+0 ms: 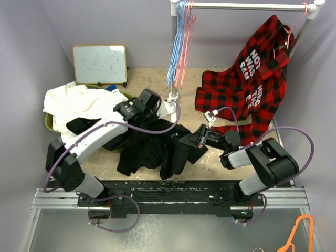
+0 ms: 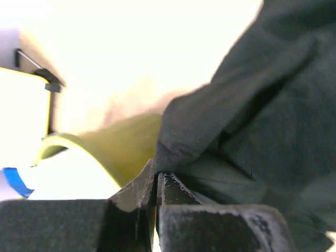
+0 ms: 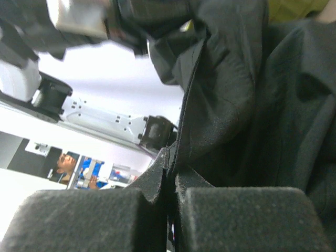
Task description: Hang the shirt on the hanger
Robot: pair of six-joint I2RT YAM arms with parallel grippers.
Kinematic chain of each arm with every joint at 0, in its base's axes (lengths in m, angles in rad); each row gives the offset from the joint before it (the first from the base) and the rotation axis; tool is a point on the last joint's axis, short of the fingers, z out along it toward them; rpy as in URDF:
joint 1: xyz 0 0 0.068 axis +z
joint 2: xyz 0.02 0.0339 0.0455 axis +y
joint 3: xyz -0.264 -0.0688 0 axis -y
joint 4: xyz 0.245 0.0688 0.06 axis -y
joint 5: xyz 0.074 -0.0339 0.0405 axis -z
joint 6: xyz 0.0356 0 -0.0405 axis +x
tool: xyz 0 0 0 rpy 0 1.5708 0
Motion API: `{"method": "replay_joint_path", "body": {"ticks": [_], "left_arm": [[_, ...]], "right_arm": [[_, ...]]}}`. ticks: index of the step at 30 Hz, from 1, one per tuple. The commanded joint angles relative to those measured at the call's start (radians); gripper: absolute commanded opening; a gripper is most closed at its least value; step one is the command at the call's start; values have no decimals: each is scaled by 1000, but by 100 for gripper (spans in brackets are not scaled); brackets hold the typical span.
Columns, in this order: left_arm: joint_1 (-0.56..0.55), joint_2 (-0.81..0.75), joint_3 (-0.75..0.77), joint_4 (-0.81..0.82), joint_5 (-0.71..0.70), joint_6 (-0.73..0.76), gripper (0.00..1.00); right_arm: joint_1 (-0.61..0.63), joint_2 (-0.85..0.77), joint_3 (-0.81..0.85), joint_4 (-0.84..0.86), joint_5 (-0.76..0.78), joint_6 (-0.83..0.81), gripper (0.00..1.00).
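The black shirt [image 1: 149, 149] lies bunched at the table's middle, lifted at its top edge. My left gripper [image 1: 157, 118] is shut on an upper fold of it; the left wrist view shows the jaws [image 2: 156, 173] closed on a corner of the black cloth [image 2: 252, 115]. My right gripper [image 1: 190, 140] is shut on the shirt's right edge; the right wrist view shows the jaws [image 3: 170, 164] pinching a seamed hem [image 3: 231, 105]. A thin pink hanger [image 1: 186, 47] hangs on the rail among light-blue hangers [image 1: 175, 47], behind the shirt.
A red-and-black plaid shirt [image 1: 252, 79] hangs on a pink hanger from the rail's right end and drapes onto the table. A white garment [image 1: 76, 102] lies in a green basket [image 2: 118, 142] at the left. A whiteboard [image 1: 100, 64] leans at the back. An orange hanger [image 1: 300, 231] lies at the front right.
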Motion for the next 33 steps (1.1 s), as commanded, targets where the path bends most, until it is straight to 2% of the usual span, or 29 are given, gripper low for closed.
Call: {"method": "replay_joint_path", "body": {"ticks": [1,4,5,8,9,10,14,16,19,21,22,23,25,26,28,33], "left_arm": [[36,118,169,87,-4,24,4],[49,187,225,75,22,1,10],[55,205,234,76,14,-12,15],[77,223,278,1,35,-64,82],[79,206,286,-37,61,-72,97],[81,171,284,-60,90,-77,100],[101,-14,261,-139,245,-74,99],[165,-74,274,-200,381,-72,99],[271,-130,290,-361,713,19,97],[271,-191,229,-389,909,97,93],[259,-206,202,-382,960,108,90],[238,-202,181,-364,968,97,84],[193,-165,142,-284,895,40,66],[178,-142,127,-251,851,24,62],[173,-112,85,-168,802,-2,60],[169,-60,35,-15,731,-21,65]], "right_arm": [[4,42,27,313,-112,11,0],[9,50,47,314,-128,3,0],[9,49,50,315,-126,0,0],[9,51,70,315,-122,-9,0],[9,56,74,314,-122,-10,0],[9,64,81,315,-124,-13,0],[9,101,91,315,-126,-14,0],[9,111,89,316,-125,-21,0],[9,127,89,316,-129,-36,0],[9,134,90,316,-129,-41,0],[9,135,90,316,-130,-41,0],[9,136,91,316,-131,-41,0],[9,138,91,316,-130,-39,0],[9,137,92,316,-132,-35,0],[9,129,90,316,-134,-29,0],[9,78,74,315,-130,-28,0]]}}
